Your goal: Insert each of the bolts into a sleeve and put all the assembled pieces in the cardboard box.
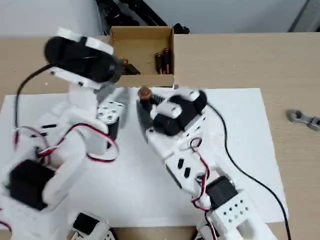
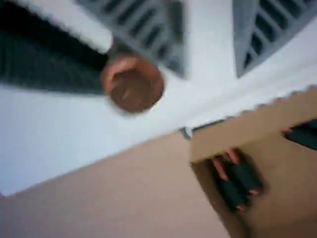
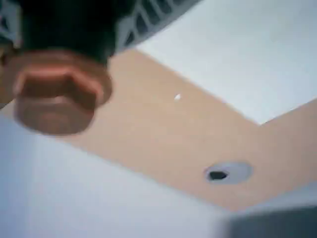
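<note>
Pinching of the sleeved bolt [image 1: 145, 93] by the right gripper [image 1: 149, 102] is seen from above, beside the cardboard box [image 1: 142, 31]. By the left wrist view, left gripper [image 2: 210, 67] fingers are shown spread, assembled pieces [image 2: 233, 181] boxed. Box corner is hidden by left arm [image 1: 80, 62]; wrench [image 1: 302, 117] well apart.

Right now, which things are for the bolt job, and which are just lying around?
For the job:
cardboard box
finished pieces inside it
sleeved bolt, held near the box

Just lying about:
wrench on the bare table
white sheet under the arms
</note>
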